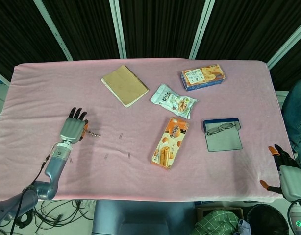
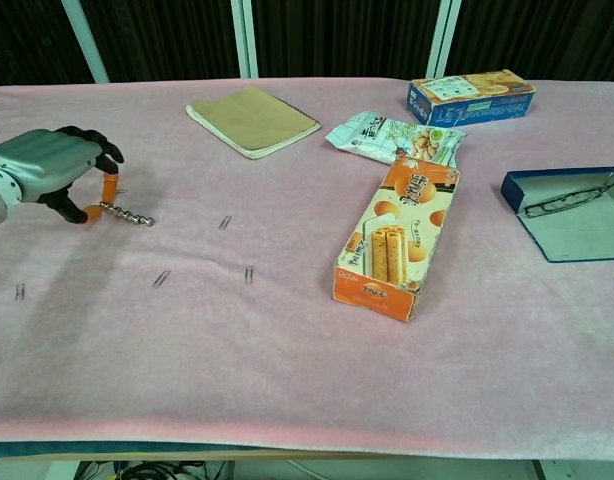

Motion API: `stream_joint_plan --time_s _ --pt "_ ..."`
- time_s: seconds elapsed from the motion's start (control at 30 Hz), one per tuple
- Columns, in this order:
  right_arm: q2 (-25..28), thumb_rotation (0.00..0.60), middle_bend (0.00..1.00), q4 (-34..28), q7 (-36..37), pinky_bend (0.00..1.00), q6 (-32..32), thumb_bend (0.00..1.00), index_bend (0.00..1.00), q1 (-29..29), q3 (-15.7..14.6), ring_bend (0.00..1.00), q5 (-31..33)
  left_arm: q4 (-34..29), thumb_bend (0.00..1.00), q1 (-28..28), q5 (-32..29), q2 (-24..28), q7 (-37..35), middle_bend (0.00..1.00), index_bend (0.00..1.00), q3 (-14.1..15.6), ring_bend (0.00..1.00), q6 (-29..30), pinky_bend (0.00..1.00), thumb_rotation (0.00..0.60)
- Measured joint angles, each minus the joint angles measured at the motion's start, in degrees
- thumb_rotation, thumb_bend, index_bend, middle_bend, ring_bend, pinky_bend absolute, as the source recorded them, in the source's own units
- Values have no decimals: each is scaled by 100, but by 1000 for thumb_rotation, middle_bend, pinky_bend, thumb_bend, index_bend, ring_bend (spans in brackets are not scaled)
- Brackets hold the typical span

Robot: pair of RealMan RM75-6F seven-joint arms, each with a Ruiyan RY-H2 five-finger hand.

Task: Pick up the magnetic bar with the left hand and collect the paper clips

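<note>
Four loose paper clips (image 2: pixel 225 223) lie scattered on the pink cloth (image 2: pixel 287 350) that covers the whole worktop, all of them on the left hand's side of the orange biscuit box (image 2: pixel 398 238): one just left of the box's near end, one further left again, one near the cloth's left edge, and one higher up, between the box and the left hand (image 2: pixel 52 172). That hand pinches the magnetic bar (image 2: pixel 125 214) between orange-tipped fingers (image 2: pixel 108 186); the bar points toward the biscuit box, with what looks like clips clinging along it, though it is too small to be sure. The right hand (image 1: pixel 288 174) hangs off the worktop's near right corner, well apart from the biscuit box, fingers spread and holding nothing.

Beyond the biscuit box's far end sits a crinkled snack packet (image 2: pixel 392 136), nearly touching it. Further back and to the right is a blue biscuit box (image 2: pixel 471 96). A tan notebook (image 2: pixel 253 120) lies up and to the left of the orange box. To its right an open blue glasses case (image 2: pixel 565 212) holds a pair of spectacles (image 2: pixel 572 198).

Behind the worktop stand dark ribbed panels (image 1: pixel 160 24) split by pale uprights (image 1: pixel 117 27). Cables (image 1: pixel 62 210) trail on the floor below the near left corner.
</note>
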Motion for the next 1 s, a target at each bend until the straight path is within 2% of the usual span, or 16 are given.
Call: stream_joint_plan --time_s 1.0 --pt "2 600 0 -23 1 177 -14 78 0 1 3 73 30 -743 433 66 211 559 -174 157 563 -80 0 436 0 600"
